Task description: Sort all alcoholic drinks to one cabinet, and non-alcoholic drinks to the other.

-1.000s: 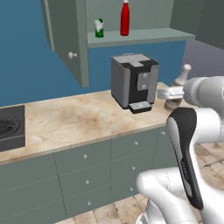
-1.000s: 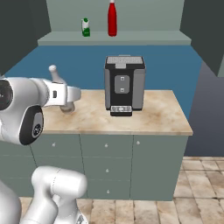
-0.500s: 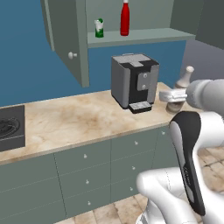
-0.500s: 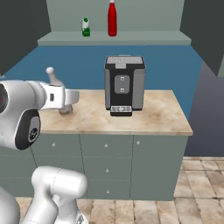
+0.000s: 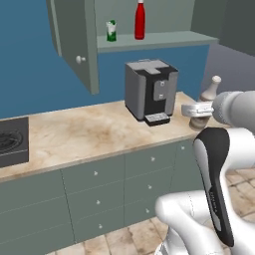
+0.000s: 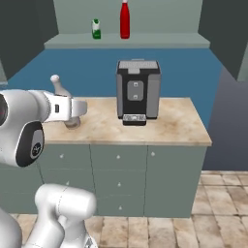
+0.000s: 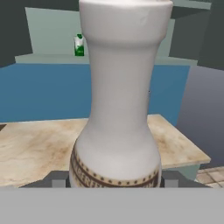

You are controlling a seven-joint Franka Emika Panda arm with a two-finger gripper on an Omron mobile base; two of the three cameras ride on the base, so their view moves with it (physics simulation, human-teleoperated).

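My gripper [image 6: 77, 109] is shut on the lower body of a pale grey-beige bottle [image 6: 59, 87] with a narrow neck and light cap, an alcoholic drink. It is tilted in the air in front of the counter, its top leaning back toward me. In the hand view the bottle [image 7: 118, 109] rises between my fingertips [image 7: 56, 179]. A tall red bottle [image 5: 140, 20] and a small green-and-white carton [image 5: 111, 31], the non-alcoholic drinks, stand on the shelf of the open wall cabinet [image 5: 159, 41].
A dark grey coffee machine [image 5: 149, 89] sits on the beige counter [image 5: 84, 132] under the shelf. The cabinet's door [image 5: 74, 45] hangs open to the left. A black hob [image 5: 10, 142] is at the far left, and drawer units [image 6: 118, 179] are below.
The arm has shifted slightly with the bottle still in its grip. The drinks on the shelf and the coffee machine have not moved.
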